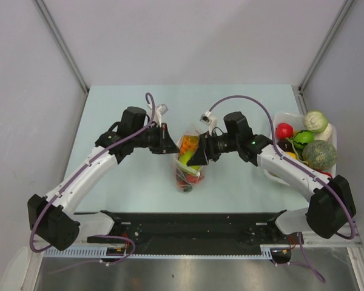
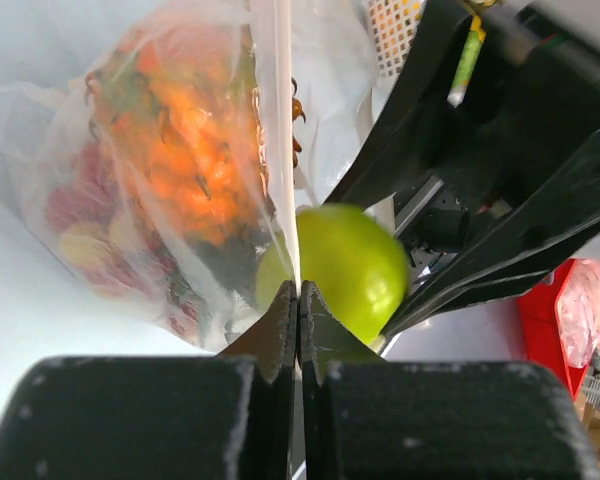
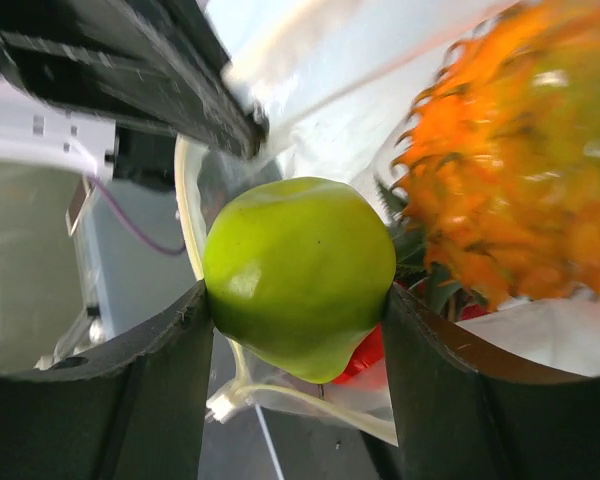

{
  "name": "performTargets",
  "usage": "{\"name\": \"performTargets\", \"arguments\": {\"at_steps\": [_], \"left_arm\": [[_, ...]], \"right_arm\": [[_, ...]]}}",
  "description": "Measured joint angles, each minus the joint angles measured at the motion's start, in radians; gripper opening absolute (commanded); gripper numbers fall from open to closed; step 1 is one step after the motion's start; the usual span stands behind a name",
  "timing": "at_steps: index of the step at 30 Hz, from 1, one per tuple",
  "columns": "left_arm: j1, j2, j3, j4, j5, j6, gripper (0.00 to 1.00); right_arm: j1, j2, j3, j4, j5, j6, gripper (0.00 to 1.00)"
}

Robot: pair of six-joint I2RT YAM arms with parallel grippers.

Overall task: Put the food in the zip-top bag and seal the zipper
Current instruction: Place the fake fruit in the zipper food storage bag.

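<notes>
The clear zip-top bag (image 1: 188, 162) hangs upright at the table's middle with an orange ruffled piece (image 2: 185, 165) and red food inside. My left gripper (image 2: 298, 290) is shut on the bag's mouth edge (image 2: 277, 130), holding it up; it shows in the top view (image 1: 168, 140). My right gripper (image 3: 298, 300) is shut on the green apple (image 3: 298, 275) at the bag's mouth; it also shows in the top view (image 1: 197, 159) and the apple shows in the left wrist view (image 2: 348, 268). The zipper strip (image 3: 310, 400) curves just below the apple.
A white tray (image 1: 279, 116) at the right edge holds more toy food: a red ball (image 1: 284, 131), a green piece (image 1: 303, 138), a pale cabbage (image 1: 315, 120) and a netted melon (image 1: 319, 154). A black rail (image 1: 194, 227) runs along the near edge.
</notes>
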Motion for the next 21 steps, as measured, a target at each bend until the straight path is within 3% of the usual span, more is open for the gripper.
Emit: {"name": "performTargets", "arguments": {"at_steps": [3,5,6,8,9,12,17,21], "left_arm": [[0.000,-0.007,0.000,0.008,0.007,-0.002,0.00],[-0.001,-0.009,0.000,0.008,0.013,-0.002,0.00],[-0.002,-0.010,0.000,0.008,0.013,-0.001,0.00],[-0.005,-0.010,0.000,0.006,0.013,0.000,0.00],[-0.005,-0.011,0.000,0.005,0.013,0.003,0.00],[-0.005,-0.011,0.000,0.000,0.013,0.019,0.00],[-0.004,-0.019,0.000,-0.002,0.009,0.076,0.00],[-0.004,-0.019,0.000,-0.013,0.008,0.109,0.00]], "right_arm": [[0.017,0.016,-0.001,-0.035,-0.040,-0.043,0.00],[0.035,0.024,0.000,-0.060,-0.051,-0.093,0.09],[0.047,0.028,0.005,-0.084,-0.050,-0.129,0.29],[0.066,0.047,0.032,-0.140,-0.044,-0.186,0.50],[0.072,0.061,0.053,-0.167,-0.041,-0.217,0.69],[0.075,0.081,0.109,-0.243,-0.030,-0.287,0.87],[0.038,0.029,0.198,-0.343,-0.021,-0.361,0.92],[-0.024,-0.094,0.251,-0.362,-0.013,-0.371,0.83]]}}
